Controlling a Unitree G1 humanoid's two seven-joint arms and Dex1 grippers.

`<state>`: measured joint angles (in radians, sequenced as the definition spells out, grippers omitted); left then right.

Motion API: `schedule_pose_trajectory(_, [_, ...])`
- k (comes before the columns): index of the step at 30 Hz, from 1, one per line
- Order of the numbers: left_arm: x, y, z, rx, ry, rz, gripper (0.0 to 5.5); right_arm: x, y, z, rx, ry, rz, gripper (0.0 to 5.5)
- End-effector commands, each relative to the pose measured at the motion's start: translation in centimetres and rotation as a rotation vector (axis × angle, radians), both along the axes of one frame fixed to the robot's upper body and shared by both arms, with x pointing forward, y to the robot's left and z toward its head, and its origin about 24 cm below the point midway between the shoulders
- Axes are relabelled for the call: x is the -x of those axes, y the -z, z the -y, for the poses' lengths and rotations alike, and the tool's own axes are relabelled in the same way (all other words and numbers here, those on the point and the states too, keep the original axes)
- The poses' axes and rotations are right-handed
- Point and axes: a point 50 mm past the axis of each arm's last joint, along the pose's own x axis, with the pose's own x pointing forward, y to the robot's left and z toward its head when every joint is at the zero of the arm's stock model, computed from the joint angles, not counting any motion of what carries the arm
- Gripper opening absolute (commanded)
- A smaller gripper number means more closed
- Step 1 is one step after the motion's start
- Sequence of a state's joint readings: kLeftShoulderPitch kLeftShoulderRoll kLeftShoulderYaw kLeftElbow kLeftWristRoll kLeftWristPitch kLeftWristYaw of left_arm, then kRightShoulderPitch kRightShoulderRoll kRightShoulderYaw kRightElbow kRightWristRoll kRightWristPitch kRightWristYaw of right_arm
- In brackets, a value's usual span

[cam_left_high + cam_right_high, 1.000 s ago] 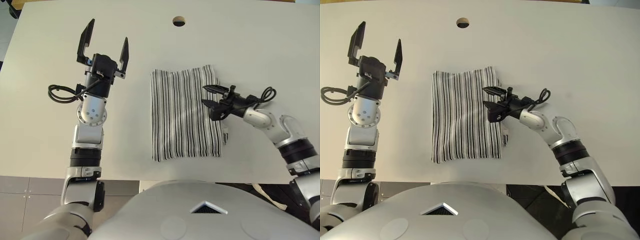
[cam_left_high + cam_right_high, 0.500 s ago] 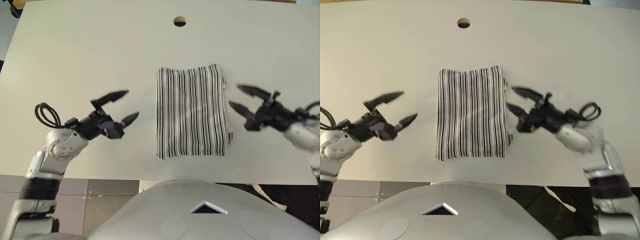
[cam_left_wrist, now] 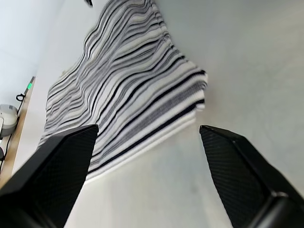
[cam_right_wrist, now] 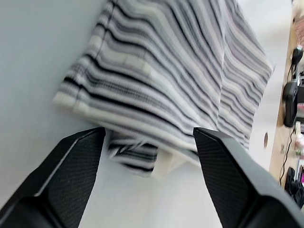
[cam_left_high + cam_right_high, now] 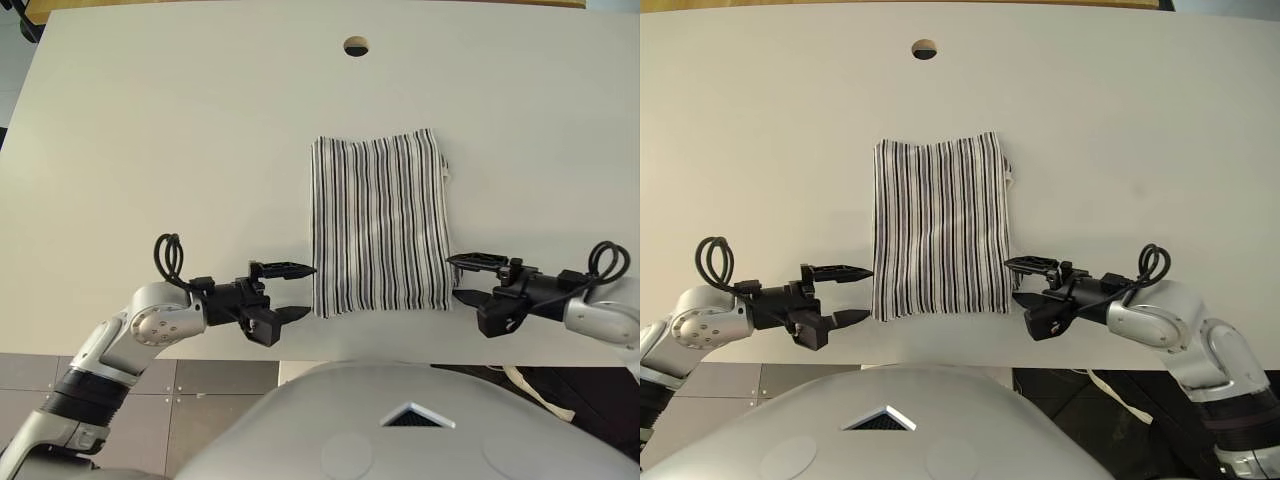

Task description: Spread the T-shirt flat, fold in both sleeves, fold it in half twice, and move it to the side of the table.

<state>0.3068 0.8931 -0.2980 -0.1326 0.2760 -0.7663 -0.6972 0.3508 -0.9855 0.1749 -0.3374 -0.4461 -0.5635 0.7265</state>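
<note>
Moved to near edge of bench (image 5: 150,130) since half second ago: left end effector (image 5: 306,291) just beside near-left corner of T-shirt (image 5: 378,225), right end effector (image 5: 454,277) just beside near-right corner. Both spread wide, empty. Soft striped knit, layered rectangle, mid-bench. Risk of pinching top layer only, peeling fold open or dragging stack askew.

I stand at a white table (image 5: 150,120) with a cable hole (image 5: 356,45): an office or lab workstation.

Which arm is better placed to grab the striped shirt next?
Right, narrowly. The left gripper and right gripper both sit open at near corners of the T-shirt, but the right wrist view shows its corner closer.
</note>
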Motion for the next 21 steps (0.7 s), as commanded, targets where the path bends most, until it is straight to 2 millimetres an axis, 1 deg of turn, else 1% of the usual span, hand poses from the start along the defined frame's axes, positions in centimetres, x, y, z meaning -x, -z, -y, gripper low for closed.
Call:
schedule_pose_trajectory(1, [0.2, 1.1, 0.4, -0.043, 0.052, -0.033, 3.99, 0.0, 0.8, -0.6, 0.017, -0.039, -0.037, 3.45])
schedule_pose_trajectory(5, [-0.2, 1.7, 1.3, -0.034, 0.105, -0.038, 3.99, -0.4, 1.1, -0.8, 0.011, -0.043, -0.031, 3.45])
schedule_pose_trajectory(8, [-0.7, 2.1, 1.5, -0.037, 0.12, -0.033, 3.99, -0.9, 1.1, -0.4, 0.018, -0.027, -0.011, 3.45])
schedule_pose_trajectory(14, [-0.5, 2.5, 1.1, -0.053, 0.13, -0.046, 2.99, -1.3, 0.7, 0.6, 0.047, -0.002, 0.011, 3.49])
schedule_pose_trajectory(20, [-0.7, 2.6, 0.9, -0.062, 0.131, -0.048, 1.86, -1.2, 1.0, 0.5, 0.045, -0.007, -0.001, 3.49])
schedule_pose_trajectory(21, [-0.7, 2.6, 0.8, -0.062, 0.129, -0.047, 1.72, -1.1, 1.2, 0.3, 0.041, -0.014, -0.008, 3.27])
